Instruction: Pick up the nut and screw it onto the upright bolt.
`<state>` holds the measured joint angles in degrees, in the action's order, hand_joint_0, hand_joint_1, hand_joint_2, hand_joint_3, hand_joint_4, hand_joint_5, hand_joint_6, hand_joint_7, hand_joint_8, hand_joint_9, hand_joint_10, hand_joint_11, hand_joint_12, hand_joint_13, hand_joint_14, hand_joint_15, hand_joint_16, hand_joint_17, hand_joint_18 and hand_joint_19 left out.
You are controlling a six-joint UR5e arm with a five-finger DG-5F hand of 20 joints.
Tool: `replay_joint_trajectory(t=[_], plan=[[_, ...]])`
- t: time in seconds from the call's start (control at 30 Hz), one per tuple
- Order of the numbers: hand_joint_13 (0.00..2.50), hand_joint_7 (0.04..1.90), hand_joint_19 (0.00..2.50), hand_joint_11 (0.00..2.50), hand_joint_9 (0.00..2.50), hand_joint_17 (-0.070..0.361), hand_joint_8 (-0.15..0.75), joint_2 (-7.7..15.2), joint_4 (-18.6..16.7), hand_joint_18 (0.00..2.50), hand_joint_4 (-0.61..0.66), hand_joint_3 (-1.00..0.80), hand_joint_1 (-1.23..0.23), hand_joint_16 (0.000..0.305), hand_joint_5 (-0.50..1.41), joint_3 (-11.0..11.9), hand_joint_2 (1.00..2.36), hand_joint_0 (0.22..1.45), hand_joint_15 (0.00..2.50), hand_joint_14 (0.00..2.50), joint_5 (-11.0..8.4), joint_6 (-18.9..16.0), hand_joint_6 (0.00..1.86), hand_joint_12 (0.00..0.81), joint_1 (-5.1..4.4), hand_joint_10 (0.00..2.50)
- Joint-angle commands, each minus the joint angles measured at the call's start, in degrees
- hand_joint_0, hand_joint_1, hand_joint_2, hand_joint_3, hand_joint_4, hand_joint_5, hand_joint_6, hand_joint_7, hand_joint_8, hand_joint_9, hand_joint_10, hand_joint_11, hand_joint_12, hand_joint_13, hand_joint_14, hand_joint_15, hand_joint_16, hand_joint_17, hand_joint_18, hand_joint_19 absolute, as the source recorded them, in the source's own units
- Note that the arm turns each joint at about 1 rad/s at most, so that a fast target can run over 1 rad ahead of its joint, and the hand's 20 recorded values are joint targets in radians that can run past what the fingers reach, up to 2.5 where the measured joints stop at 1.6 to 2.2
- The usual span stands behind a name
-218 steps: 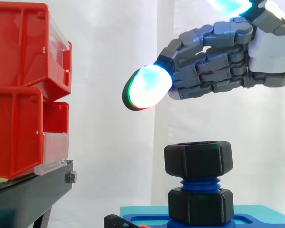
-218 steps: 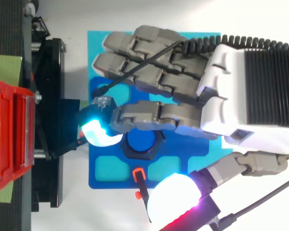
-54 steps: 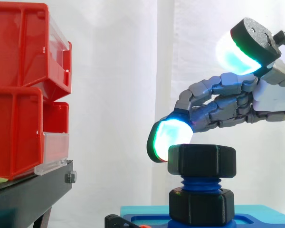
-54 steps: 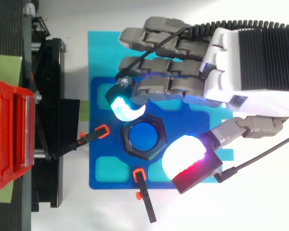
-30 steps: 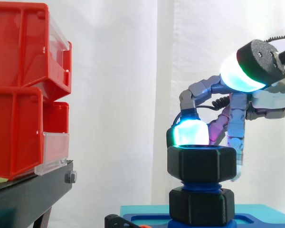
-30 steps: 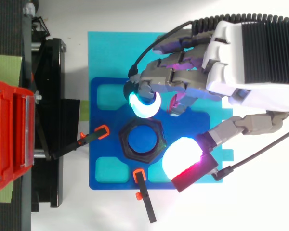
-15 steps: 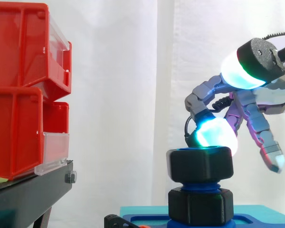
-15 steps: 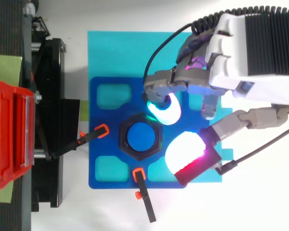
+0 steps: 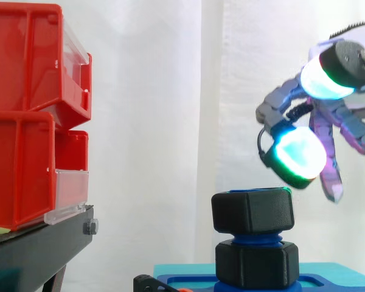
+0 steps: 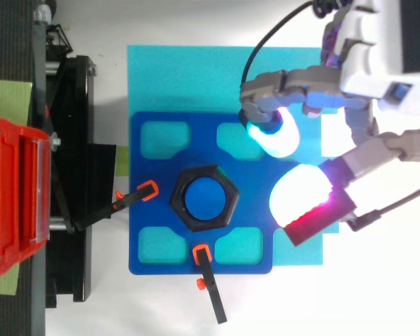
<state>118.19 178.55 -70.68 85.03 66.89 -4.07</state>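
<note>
The hand (image 9: 347, 115) is hovering in the upper right of the side view. It is above and to the right of the nut, touching nothing, and its fingers are loosely spread around empty air. The black nut (image 9: 252, 211) is sitting on the blue bolt (image 10: 204, 199) in the middle of the top view. A short band of thread is showing between the nut and the black hex collar (image 9: 257, 264) below it. The nut is on but not run down, so the hand seems to be resetting for another turn.

To do that turn well, the hand should be coming straight down over the bolt's axis. Its pads (image 9: 299, 155) should be landing on opposite flats of the nut rather than on a corner. The turning should be done with light downward pressure and no sideways push. The nut's top looks slightly off level in the side view, so cross-threading looks like the risk. Any binding is a reason to back off rather than force it.

Counting from largest to smallest:
- One white curtain (image 9: 146, 121) is filling the background.
- Two red bins (image 9: 24, 61) are stacked at the left on one black stand (image 9: 36, 249).
- One cyan mat (image 10: 189, 77) is lying under one blue plate (image 10: 147, 210).
- The plate is carrying four lighter pockets (image 10: 164, 136).
- One nut, one bolt and one collar are standing at the plate's centre.
- Two orange-tipped clamps (image 10: 148, 189) are pointing in at the nut from the left and from below.
</note>
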Motion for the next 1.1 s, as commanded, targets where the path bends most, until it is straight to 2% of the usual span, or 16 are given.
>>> replay_joint_trajectory(t=[0.0, 0.07, 0.1, 0.17, 0.23, 0.33, 0.37, 0.4, 0.53, 0.57, 0.73, 0.9, 1.0, 1.03, 1.07], plan=[[1.25, 1.28, 0.52, 0.25, 1.79, 0.091, 0.169, -1.39, 0.31, 1.05, 0.08, -0.50, -0.23, 0.040, 0.07, 0.02, 1.00, 0.47, 0.19, 0.01, -0.04, 0.09, 0.50, 0.236, 0.02, 0.01], [1.22, 1.21, 0.53, 0.26, 1.74, 0.093, 0.192, -1.83, 0.22, 1.01, 0.12, -0.50, -0.22, 0.041, 0.04, 0.19, 1.00, 0.46, 0.19, 0.01, 0.14, 0.00, 0.50, 0.253, 0.02, 0.01], [1.17, 1.11, 0.53, 0.25, 1.67, 0.096, 0.195, -1.91, 0.31, 0.98, 0.16, -0.50, -0.22, 0.043, 0.02, 0.54, 1.00, 0.46, 0.20, 0.01, 0.23, 0.00, 0.51, 0.260, 0.11, 0.01], [1.10, 0.99, 0.54, 0.25, 1.60, 0.101, 0.200, -1.83, 1.54, 0.93, 0.18, -0.50, -0.22, 0.045, -0.02, 2.74, 1.00, 0.46, 0.19, 0.01, 0.23, 0.00, 0.50, 0.273, 0.29, 0.01], [1.01, 0.91, 0.54, 0.24, 1.48, 0.105, 0.204, -1.91, 2.33, 0.88, 0.18, -0.50, -0.22, 0.047, -0.05, 3.53, 1.00, 0.46, 0.18, 0.01, 0.31, 0.09, 0.50, 0.291, 0.38, 0.01], [0.77, 0.77, 0.52, 0.12, 1.17, 0.116, 0.228, -1.83, 2.60, 0.68, 0.15, -0.50, -0.22, 0.052, -0.11, 4.41, 1.00, 0.44, 0.14, 0.01, 0.75, 0.09, 0.50, 0.322, 0.46, 0.00], [0.66, 0.72, 0.48, 0.05, 1.01, 0.119, 0.232, -1.83, 2.51, 0.55, 0.13, -0.50, -0.22, 0.053, -0.13, 4.41, 1.00, 0.44, 0.10, 0.00, 0.84, 0.09, 0.50, 0.336, 0.38, 0.00], [0.56, 0.66, 0.43, 0.00, 0.79, 0.121, 0.226, -1.74, 2.16, 0.45, 0.10, -0.50, -0.22, 0.054, -0.17, 4.41, 1.00, 0.44, 0.06, 0.00, 0.93, 0.09, 0.50, 0.343, 0.38, 0.00], [0.20, 0.59, 0.18, 0.00, 0.52, 0.125, 0.219, 0.02, -1.18, 0.03, 0.07, -0.50, -0.20, 0.055, -0.20, 4.32, 1.00, 0.42, 0.00, 0.00, 1.63, -0.09, 0.50, 0.364, 0.02, 0.00], [0.13, 0.57, 0.11, 0.00, 0.41, 0.123, 0.213, 1.16, -2.85, 0.00, 0.05, -0.50, -0.19, 0.055, -0.22, 4.32, 1.00, 0.42, 0.00, 0.00, 2.07, -0.26, 0.50, 0.364, -0.06, 0.00], [0.00, 0.55, 0.04, 0.00, 0.22, 0.126, 0.198, 3.01, -6.28, 0.00, 0.04, -0.50, -0.14, 0.056, -0.23, 4.32, 1.00, 0.42, 0.00, 0.00, 2.60, -1.67, 0.50, 0.362, -0.50, 0.00], [0.00, 0.55, 0.02, 0.00, 0.18, 0.127, 0.197, 3.01, -7.86, 0.00, 0.04, -0.50, -0.12, 0.056, -0.23, 2.74, 1.00, 0.42, 0.00, 0.00, 2.42, -1.49, 0.50, 0.367, -1.29, 0.00], [0.00, 0.55, 0.01, 0.00, 0.18, 0.127, 0.196, 3.01, -11.99, 0.00, 0.04, -0.50, -0.12, 0.057, -0.23, -0.60, 1.00, 0.42, 0.00, 0.00, 2.33, -1.67, 0.50, 0.370, -1.91, 0.00], [0.00, 0.55, 0.01, 0.00, 0.17, 0.129, 0.196, 3.01, -14.37, 0.00, 0.04, -0.50, -0.11, 0.057, -0.23, -1.92, 1.00, 0.42, 0.00, 0.00, 2.25, -1.76, 0.50, 0.370, -2.09, 0.00], [0.00, 0.55, 0.00, 0.00, 0.17, 0.129, 0.196, 3.01, -14.37, 0.00, 0.04, -0.50, -0.11, 0.057, -0.23, -1.92, 1.00, 0.42, 0.00, 0.00, 2.25, -1.76, 0.50, 0.370, -2.09, 0.00]])
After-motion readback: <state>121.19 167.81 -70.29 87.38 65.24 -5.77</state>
